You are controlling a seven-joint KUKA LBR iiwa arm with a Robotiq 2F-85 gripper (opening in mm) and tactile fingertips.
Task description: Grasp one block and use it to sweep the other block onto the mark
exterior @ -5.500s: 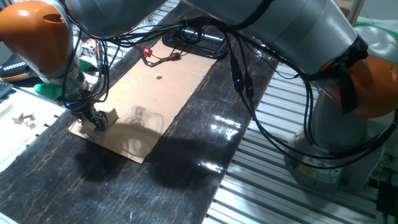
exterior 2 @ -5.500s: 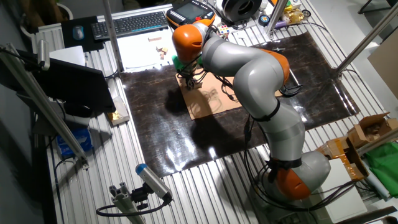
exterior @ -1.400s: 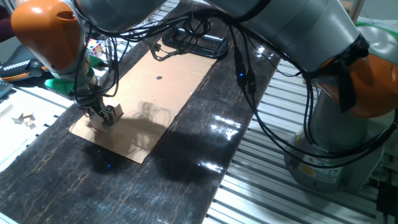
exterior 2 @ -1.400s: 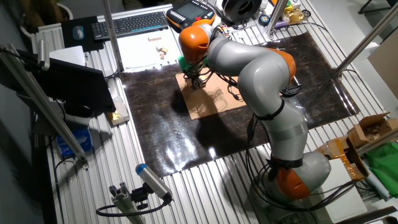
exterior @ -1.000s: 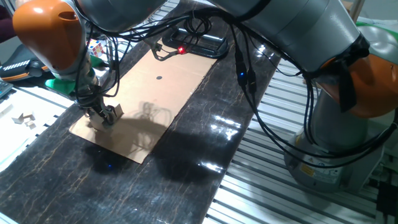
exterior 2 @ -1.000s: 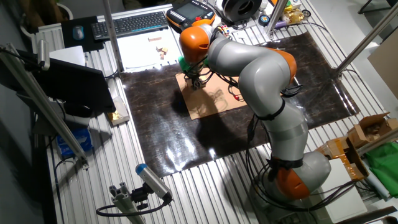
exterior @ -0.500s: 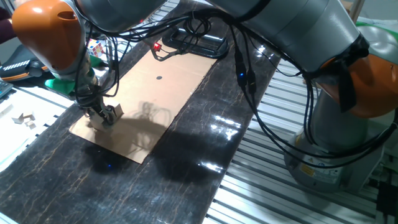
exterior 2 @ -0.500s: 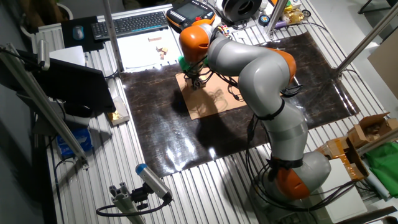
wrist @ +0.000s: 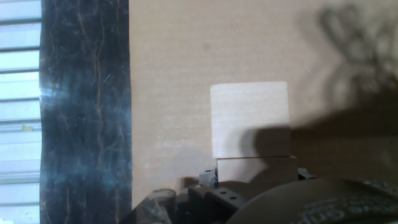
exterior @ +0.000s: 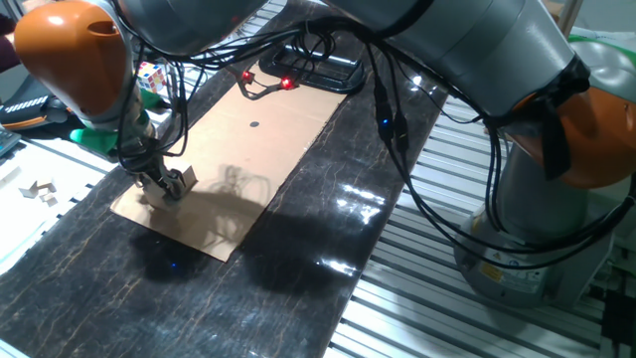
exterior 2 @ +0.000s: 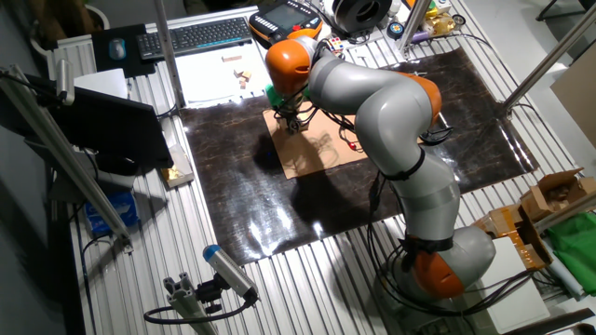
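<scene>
My gripper stands low over the near left corner of the tan cardboard. In the hand view the gripper is shut on a pale wooden block. That block's far face touches a second pale block lying flat on the cardboard. In one fixed view one block face shows beside the fingers. The mark, a tiny black dot, lies far up the cardboard, well apart from the blocks. In the other fixed view the gripper is at the cardboard's corner and the arm hides the mark.
The cardboard lies on a dark mat. A black frame with cables and red lights sits at the cardboard's far end. A coloured cube, a green object and small wooden pieces lie to the left.
Since 5.5 s ago the gripper and the blocks have shifted a little up the cardboard, towards the mark. Over the last second the arm has moved slightly.
</scene>
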